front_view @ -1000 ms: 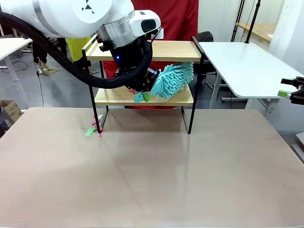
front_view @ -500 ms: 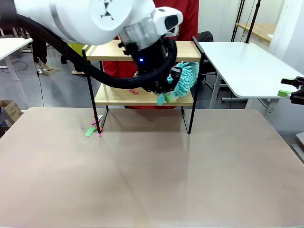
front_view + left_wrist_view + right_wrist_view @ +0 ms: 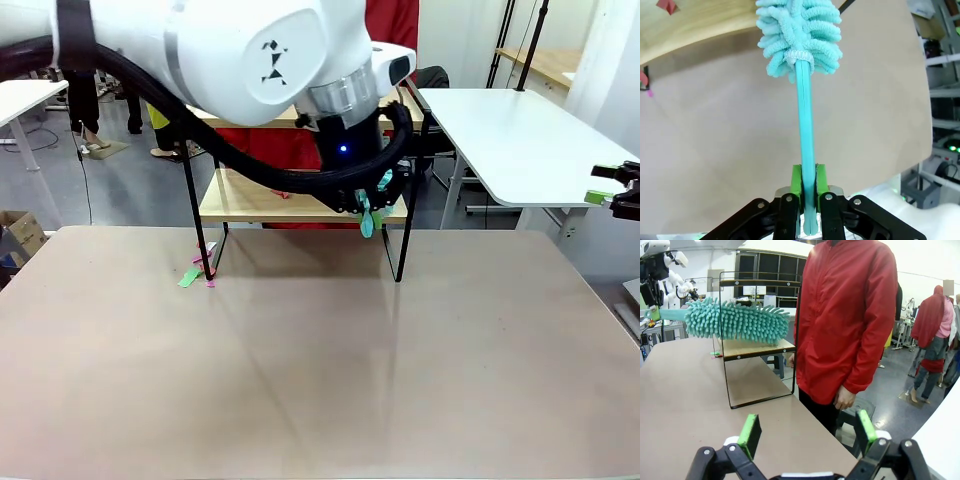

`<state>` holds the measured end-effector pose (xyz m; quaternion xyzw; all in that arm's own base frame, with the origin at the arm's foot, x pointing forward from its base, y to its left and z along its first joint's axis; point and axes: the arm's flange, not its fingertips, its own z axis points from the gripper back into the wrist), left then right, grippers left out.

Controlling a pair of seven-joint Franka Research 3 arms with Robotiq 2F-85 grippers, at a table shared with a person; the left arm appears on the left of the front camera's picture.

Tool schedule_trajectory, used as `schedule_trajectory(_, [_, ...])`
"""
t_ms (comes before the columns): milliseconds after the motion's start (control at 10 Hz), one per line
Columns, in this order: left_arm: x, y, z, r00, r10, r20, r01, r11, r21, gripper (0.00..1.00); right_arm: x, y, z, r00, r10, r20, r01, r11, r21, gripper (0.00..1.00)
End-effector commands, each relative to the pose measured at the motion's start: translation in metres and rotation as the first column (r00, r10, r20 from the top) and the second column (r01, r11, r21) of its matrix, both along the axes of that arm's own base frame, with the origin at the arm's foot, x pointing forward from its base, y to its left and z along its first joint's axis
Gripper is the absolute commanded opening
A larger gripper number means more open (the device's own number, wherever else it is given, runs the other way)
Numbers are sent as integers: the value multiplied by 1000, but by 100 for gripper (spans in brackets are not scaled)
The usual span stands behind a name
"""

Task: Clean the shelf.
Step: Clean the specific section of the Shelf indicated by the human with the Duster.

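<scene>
The shelf (image 3: 250, 205) stands at the table's far side, its upper board mostly hidden behind my left arm. My left gripper (image 3: 368, 216) is shut on the handle of a teal fluffy duster (image 3: 386, 181), at the right end of the lower board. In the left wrist view the green pads (image 3: 796, 184) clamp the handle (image 3: 805, 130), and the duster head (image 3: 799, 31) points at the board's edge (image 3: 690, 27). The right wrist view shows the duster (image 3: 735, 320) held between the two boards of the shelf (image 3: 760, 347). My right gripper (image 3: 612, 197) (image 3: 807, 432) stands open and holds nothing, off the table's right side.
A small red scrap (image 3: 283, 194) lies on the lower board. Green and pink scraps (image 3: 193, 273) lie on the table by the shelf's left leg. A person in a red jacket (image 3: 850, 315) stands behind the shelf. A white table (image 3: 510, 130) stands at the right.
My left arm has swept right along the lower board with the duster, and its head is now mostly hidden behind the arm. The right gripper has not moved.
</scene>
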<state>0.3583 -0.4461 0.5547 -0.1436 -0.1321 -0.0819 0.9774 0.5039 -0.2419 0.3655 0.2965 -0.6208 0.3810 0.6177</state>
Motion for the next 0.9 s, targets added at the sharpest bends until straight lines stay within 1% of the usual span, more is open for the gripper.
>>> schedule_trajectory(0, [4,-30,-3,987,137,80,-140,990,25,13,1,2,4,1000,-3,-21,2,1000,-9,100])
schedule_trajectory(100, [4,-35,-8,984,147,99,-151,988,32,13,1,2,4,1000,-3,-21,2,1000,-9,100])
schedule_trajectory(300, [7,-41,-19,984,135,113,-137,990,11,13,1,2,4,1000,-3,-21,2,1000,-9,100])
schedule_trajectory(400, [8,-43,-25,981,151,121,-156,987,33,13,1,2,4,1000,-3,-21,2,1000,-9,100])
schedule_trajectory(600, [8,-45,-36,983,143,111,-146,989,17,13,1,2,4,1000,-3,-21,2,1000,-9,100])
schedule_trajectory(800, [8,-45,-48,992,113,58,-113,994,8,13,1,2,4,1000,-3,-21,2,1000,-9,100])
